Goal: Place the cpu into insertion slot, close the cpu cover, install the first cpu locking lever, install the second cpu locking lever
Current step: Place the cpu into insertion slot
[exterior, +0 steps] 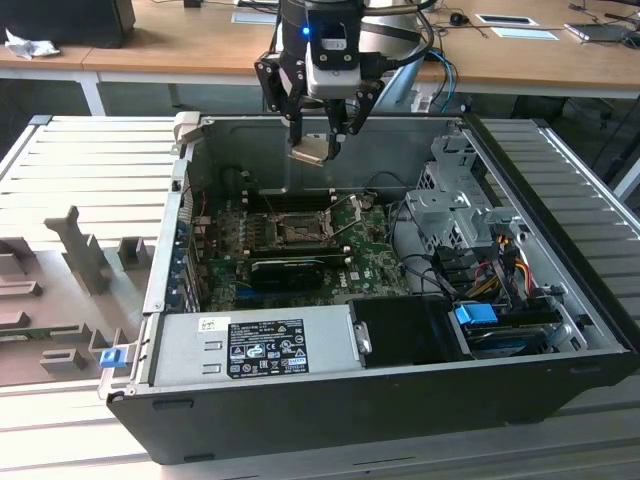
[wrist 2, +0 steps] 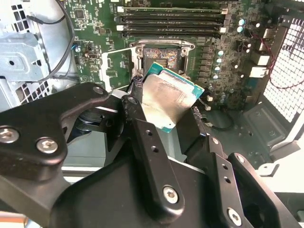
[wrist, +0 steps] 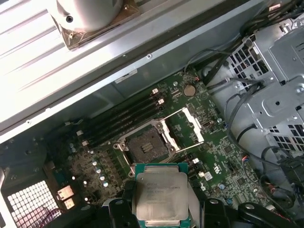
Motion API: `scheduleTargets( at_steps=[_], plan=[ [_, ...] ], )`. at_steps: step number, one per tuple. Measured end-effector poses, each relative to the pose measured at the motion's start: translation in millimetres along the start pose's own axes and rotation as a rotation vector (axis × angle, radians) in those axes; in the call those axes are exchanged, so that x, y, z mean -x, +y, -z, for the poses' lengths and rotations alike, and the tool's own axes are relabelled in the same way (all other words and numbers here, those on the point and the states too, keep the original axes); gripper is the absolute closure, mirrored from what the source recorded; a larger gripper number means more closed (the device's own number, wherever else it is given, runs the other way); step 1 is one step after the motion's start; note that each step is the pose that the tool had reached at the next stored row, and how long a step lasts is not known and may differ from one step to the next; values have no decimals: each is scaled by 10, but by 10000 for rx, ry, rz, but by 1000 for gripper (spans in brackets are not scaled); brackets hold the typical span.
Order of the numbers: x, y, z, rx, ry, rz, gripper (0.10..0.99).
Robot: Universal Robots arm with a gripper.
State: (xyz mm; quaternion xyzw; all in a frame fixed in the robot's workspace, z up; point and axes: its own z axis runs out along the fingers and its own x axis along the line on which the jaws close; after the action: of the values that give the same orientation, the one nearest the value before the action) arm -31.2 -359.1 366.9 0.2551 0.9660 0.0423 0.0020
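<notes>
My gripper (exterior: 316,147) hangs over the open computer case, shut on the cpu (exterior: 309,152), a flat square chip with a pale silver top. In both wrist views the cpu (wrist 2: 168,100) (wrist: 161,192) sits tilted between the black fingers (wrist 2: 142,137), above the motherboard and apart from it. The insertion slot (wrist: 145,147) (wrist 2: 161,57) (exterior: 297,232) lies bare below it, a square black-framed socket. The cpu cover (wrist: 183,127) (wrist 2: 115,66) is swung open beside the slot. Thin metal levers stand raised around the socket.
Long memory slots (wrist 2: 168,21) run beside the socket. A black memory module (exterior: 290,268) lies on its near side in the exterior view. The power supply (exterior: 255,345), a metal drive cage (exterior: 450,210) and loose cables (exterior: 490,260) crowd the case. Case walls surround the board.
</notes>
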Motion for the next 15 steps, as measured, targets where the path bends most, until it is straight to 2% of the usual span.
scheduleTargets(
  at_steps=[9, 15],
  plan=[
    [0, 0, -4, 8, -44, -521, 561],
    [0, 0, -6, 20, -100, -1198, 561]
  ],
)
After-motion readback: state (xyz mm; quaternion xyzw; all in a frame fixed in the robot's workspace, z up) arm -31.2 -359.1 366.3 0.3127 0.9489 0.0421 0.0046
